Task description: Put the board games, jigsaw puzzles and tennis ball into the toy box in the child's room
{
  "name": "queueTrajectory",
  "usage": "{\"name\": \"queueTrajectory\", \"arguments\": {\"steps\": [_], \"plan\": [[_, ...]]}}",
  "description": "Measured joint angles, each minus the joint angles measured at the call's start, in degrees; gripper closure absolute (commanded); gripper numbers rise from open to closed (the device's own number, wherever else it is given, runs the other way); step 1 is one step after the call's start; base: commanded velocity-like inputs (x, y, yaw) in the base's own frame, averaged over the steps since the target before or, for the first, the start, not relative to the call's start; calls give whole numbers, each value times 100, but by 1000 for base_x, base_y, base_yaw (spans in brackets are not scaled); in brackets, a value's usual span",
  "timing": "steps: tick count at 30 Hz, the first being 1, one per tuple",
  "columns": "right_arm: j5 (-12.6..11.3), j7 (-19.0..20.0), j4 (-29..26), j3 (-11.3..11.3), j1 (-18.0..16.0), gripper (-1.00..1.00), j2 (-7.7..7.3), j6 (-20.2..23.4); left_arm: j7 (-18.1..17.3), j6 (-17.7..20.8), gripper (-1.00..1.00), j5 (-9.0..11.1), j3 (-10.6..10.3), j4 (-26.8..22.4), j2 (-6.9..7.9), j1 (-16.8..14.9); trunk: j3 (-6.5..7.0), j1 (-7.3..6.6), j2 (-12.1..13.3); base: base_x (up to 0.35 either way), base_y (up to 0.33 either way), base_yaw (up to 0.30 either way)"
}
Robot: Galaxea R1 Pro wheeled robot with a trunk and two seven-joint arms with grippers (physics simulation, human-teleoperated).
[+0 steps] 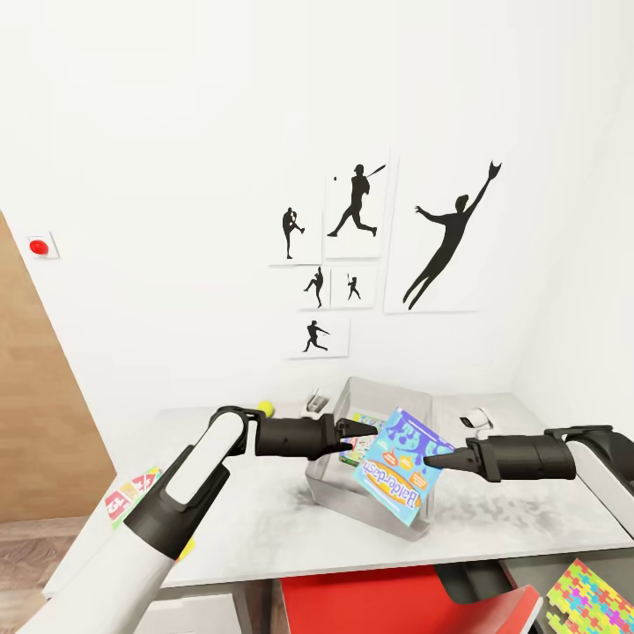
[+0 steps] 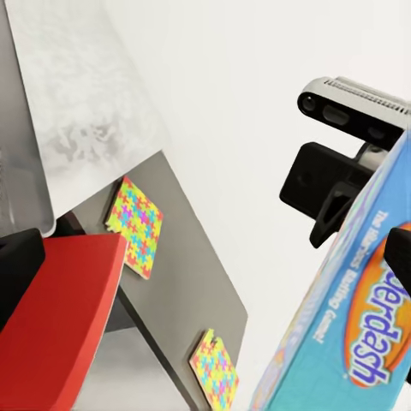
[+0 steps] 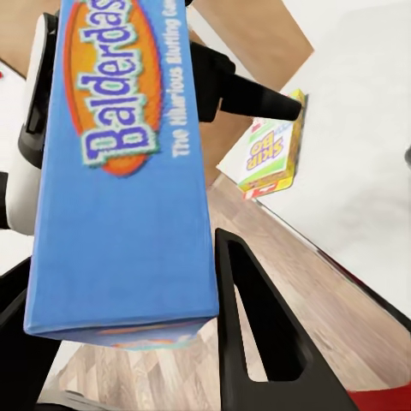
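— Two arms meet at the centre of the head view; what sits between them?
— A blue Balderdash board game, tilted, in front of and above the pale grey toy box on the desk. The right gripper has its jaws clamped on the box's edge. The left gripper reaches in from the other side; whether its jaws are spread or closed, I cannot tell.
— Other toys?
— A yellow-green tennis ball lies behind the left forearm. A yellow Skip-Bo game rests at the desk's left edge. One jigsaw puzzle shows at lower right; the left wrist view shows two, and, on a lower grey surface.
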Motion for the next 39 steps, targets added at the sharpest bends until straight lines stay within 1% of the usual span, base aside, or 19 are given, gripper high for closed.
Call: {"name": "queueTrajectory", "arguments": {"steps": [10,12,20,21,22,39], "plan": [[-145,13,47,3,-12,100,3,45,7,0,-100,-108,29,-216,11,26,0,0,0,0,0,0],[-138,12,60,2,-24,100,3,45,8,0,-100,-121,29,-260,17,32,0,0,0,0,0,0],[-142,11,120,8,-64,100,3,45,15,-10,-100,-122,-24,-544,129,66,0,0,0,0,0,0],[-85,6,123,4,-65,100,3,33,6,-15,-100,35,-94,-548,127,67,0,0,0,0,0,0],[-46,6,127,5,-67,100,3,15,6,-16,-100,40,-100,-572,136,70,0,0,0,0,0,0],[-64,6,147,8,-76,100,3,25,0,-19,-100,40,-82,-743,219,111,0,0,0,0,0,0]]}}
